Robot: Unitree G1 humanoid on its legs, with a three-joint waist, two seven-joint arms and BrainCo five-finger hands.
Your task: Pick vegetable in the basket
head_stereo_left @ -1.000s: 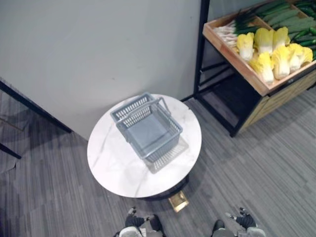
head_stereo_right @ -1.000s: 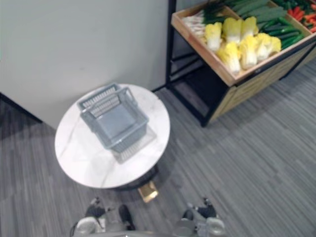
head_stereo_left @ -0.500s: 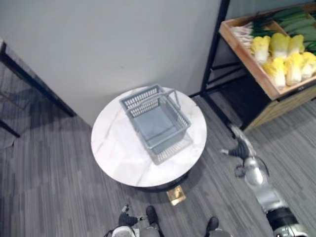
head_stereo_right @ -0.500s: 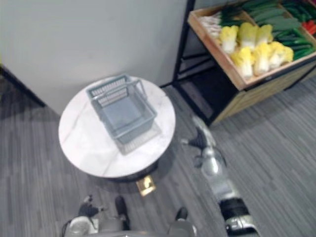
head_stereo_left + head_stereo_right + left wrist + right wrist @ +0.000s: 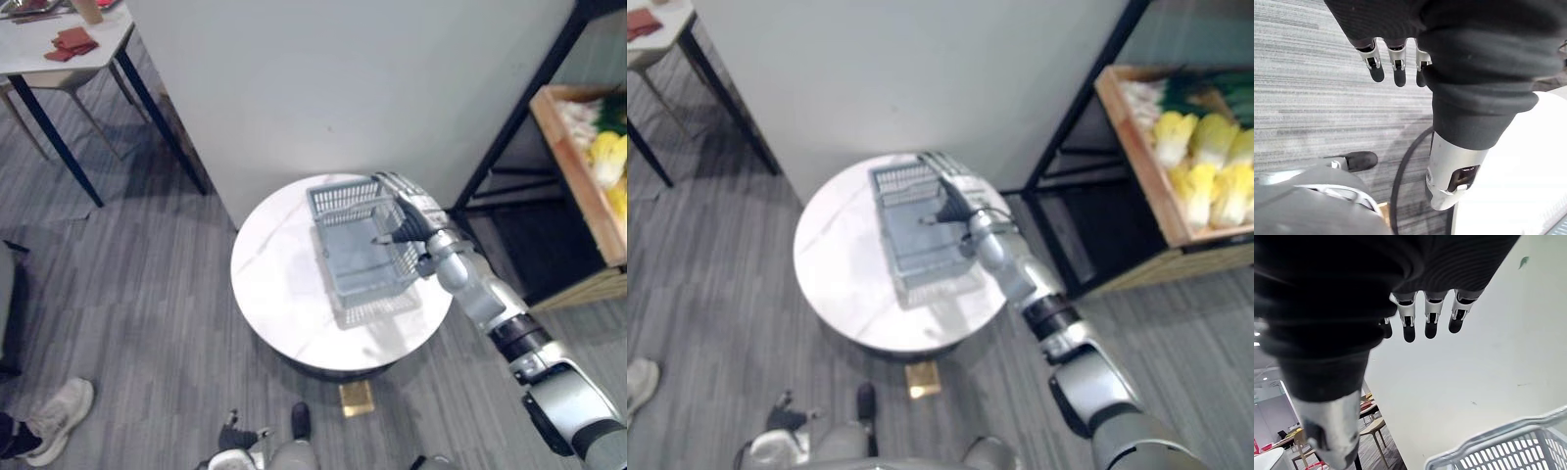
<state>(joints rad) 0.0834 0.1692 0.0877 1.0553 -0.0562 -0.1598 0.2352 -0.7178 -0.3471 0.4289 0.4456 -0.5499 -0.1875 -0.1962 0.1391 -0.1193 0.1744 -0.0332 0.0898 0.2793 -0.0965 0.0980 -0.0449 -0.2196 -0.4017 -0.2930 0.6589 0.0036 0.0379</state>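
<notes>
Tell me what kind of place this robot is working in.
Probably a mock grocery shop: a grey shopping basket on a round marble table, beside a wooden produce shelf holding yellow cabbages.

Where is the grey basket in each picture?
Left eye view: the grey basket is in the middle, on the white round table.
Right eye view: it is in the middle, a little to the left.
Left wrist view: the table's edge shows; a grey sliver at one corner may be the basket, I cannot tell.
Right wrist view: its rim is in a corner, past the fingers.
Shared landmark: the right hand by the basket's rim.
</notes>
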